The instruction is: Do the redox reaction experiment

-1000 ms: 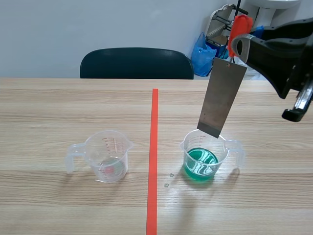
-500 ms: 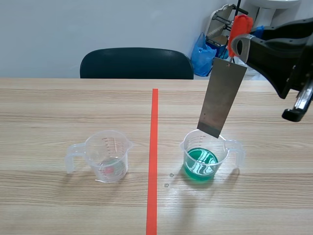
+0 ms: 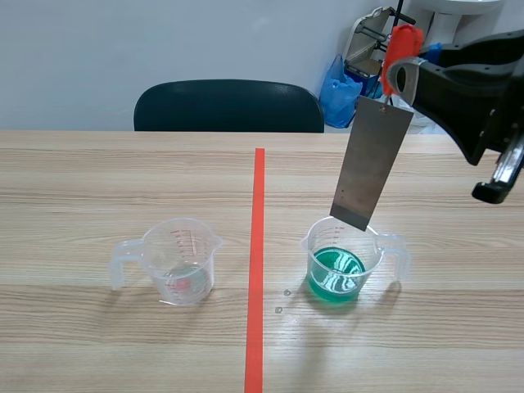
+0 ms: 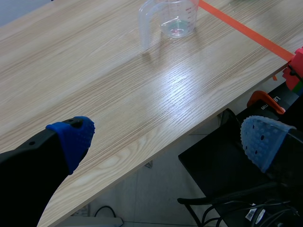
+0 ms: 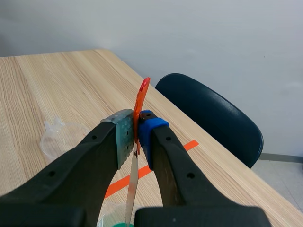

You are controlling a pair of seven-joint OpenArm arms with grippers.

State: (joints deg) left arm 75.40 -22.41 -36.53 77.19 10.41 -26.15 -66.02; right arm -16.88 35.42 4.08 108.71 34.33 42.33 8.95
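**Metal strip held over the green cup, left hand idle**

On my left wrist feed, the left gripper [image 4: 165,142] stands wide open with nothing between its blue pads. It hangs off the near edge of the table [image 4: 94,94], and the clear cup [image 4: 171,19] is well ahead of it.

In the scene view that clear cup [image 3: 182,260] stands left of the tape line [image 3: 257,262] with its handle pointing outward. Right of the line sits the green cup [image 3: 342,264], partly filled with green liquid.

The metal strip [image 3: 370,164] hangs tilted above it, its lower edge about level with the rim and clear of the liquid.

The right gripper [image 5: 137,130] is clamped on the strip's top end, where I see the orange tab [image 5: 142,97] pinched between the pads
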